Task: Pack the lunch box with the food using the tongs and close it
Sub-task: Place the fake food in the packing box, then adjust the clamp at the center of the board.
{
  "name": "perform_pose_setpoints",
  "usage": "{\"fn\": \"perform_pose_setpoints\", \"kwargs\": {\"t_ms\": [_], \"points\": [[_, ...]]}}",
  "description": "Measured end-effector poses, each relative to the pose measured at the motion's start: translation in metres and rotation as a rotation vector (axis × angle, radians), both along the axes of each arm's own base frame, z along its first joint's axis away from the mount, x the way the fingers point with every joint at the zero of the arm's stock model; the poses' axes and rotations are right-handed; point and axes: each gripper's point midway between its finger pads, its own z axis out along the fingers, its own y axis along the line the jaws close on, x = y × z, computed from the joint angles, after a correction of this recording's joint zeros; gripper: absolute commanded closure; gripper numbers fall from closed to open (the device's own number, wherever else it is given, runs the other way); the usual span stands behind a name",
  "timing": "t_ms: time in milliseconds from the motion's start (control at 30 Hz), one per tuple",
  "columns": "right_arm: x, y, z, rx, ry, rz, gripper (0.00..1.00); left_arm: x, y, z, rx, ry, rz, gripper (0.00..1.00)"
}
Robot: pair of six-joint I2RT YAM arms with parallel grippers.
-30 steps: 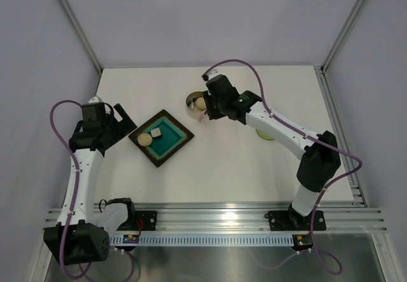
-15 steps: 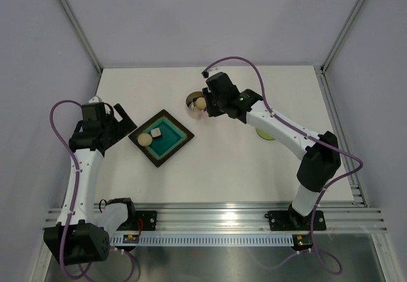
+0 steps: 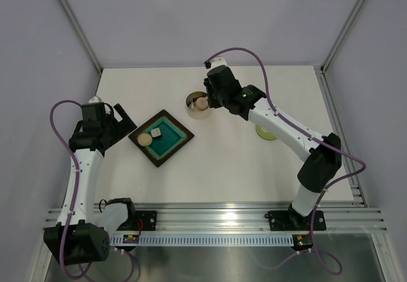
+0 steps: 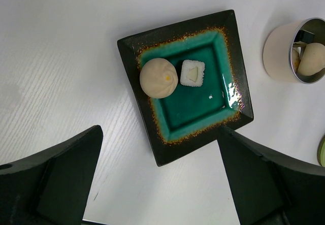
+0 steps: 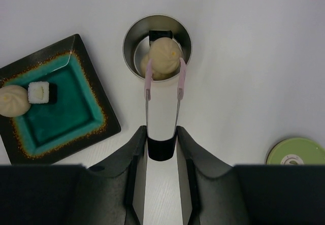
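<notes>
The lunch box (image 5: pixel 131 39) is a round steel tin standing open on the white table, also visible in the top view (image 3: pixel 193 97). My right gripper (image 5: pixel 162 133) is shut on the pink tongs (image 5: pixel 148 90). The tongs' tips are apart, a beige dough ball (image 5: pixel 165 54) lies in the tin, and another ball (image 5: pixel 146 66) lies inside beneath it. One dough ball (image 4: pixel 158 77) and a pale cube (image 4: pixel 193 73) rest on the teal tray (image 4: pixel 203 128). My left gripper (image 4: pixel 160 174) hovers open just short of the tray's near corner, holding nothing.
The light-green lid (image 3: pixel 266 133) lies flat on the table to the right of the tin, under my right arm; it also shows in the right wrist view (image 5: pixel 297 153). The dark square tray (image 3: pixel 175 143) sits left of centre between both arms.
My right gripper has shifted a little toward the far side of the table, leaving the ball in the tin. The left arm has not moved.
</notes>
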Motion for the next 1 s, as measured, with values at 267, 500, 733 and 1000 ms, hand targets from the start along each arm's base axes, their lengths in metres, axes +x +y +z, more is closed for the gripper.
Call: {"fn": "perform_pose_setpoints", "kwargs": {"t_ms": [267, 500, 733, 1000], "points": [[0.008, -0.008, 0.005, -0.018, -0.047, -0.048, 1.00, 0.000, 0.000, 0.000, 0.002, 0.000, 0.000, 0.01], [-0.025, -0.046, -0.037, -0.066, -0.026, -0.069, 1.00, 0.000, 0.000, 0.000, 0.001, 0.000, 0.000, 0.01], [-0.071, -0.079, -0.107, -0.058, 0.018, -0.048, 1.00, 0.000, 0.000, 0.000, -0.001, 0.000, -0.001, 0.01], [-0.098, -0.088, -0.150, 0.021, 0.052, -0.053, 0.99, -0.001, -0.001, -0.006, -0.004, 0.010, -0.001, 0.01]]}}
